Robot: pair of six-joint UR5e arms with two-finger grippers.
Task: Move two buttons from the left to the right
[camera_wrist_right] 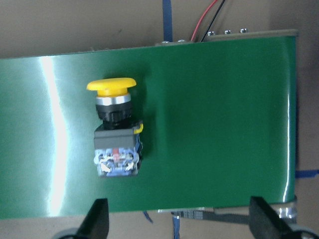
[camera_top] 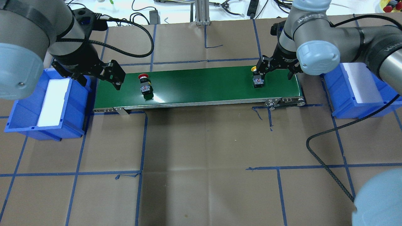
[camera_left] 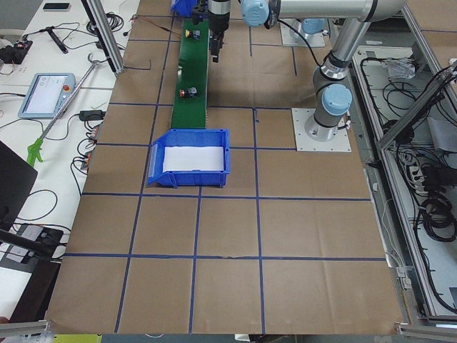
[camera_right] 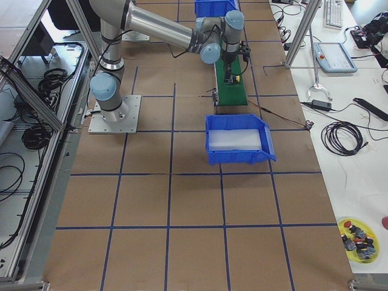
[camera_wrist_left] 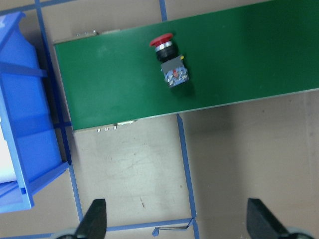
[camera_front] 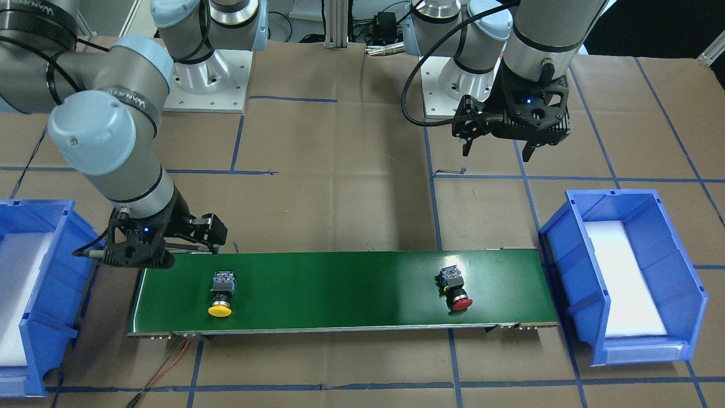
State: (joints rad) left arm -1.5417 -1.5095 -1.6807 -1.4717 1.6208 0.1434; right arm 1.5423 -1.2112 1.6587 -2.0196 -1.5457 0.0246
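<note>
The yellow-capped button [camera_front: 220, 293] lies on its side on the green conveyor belt [camera_front: 340, 289], toward the belt's end on my right. It also shows in the right wrist view [camera_wrist_right: 115, 130] and the overhead view [camera_top: 258, 79]. The red-capped button [camera_front: 455, 287] lies on its side toward my left end, also in the left wrist view [camera_wrist_left: 170, 59] and overhead [camera_top: 145, 83]. My right gripper [camera_wrist_right: 179, 221] is open and empty, hovering by the belt's robot-side edge near the yellow button. My left gripper [camera_wrist_left: 177, 221] is open and empty, raised above the paper near the belt's left end.
A blue bin with a white liner [camera_top: 31, 124] stands off the belt's left end, and another [camera_top: 347, 105] off its right end. Both look empty. Red and black wires [camera_front: 170, 362] trail from the belt's right end. Blue tape lines cross the brown paper table.
</note>
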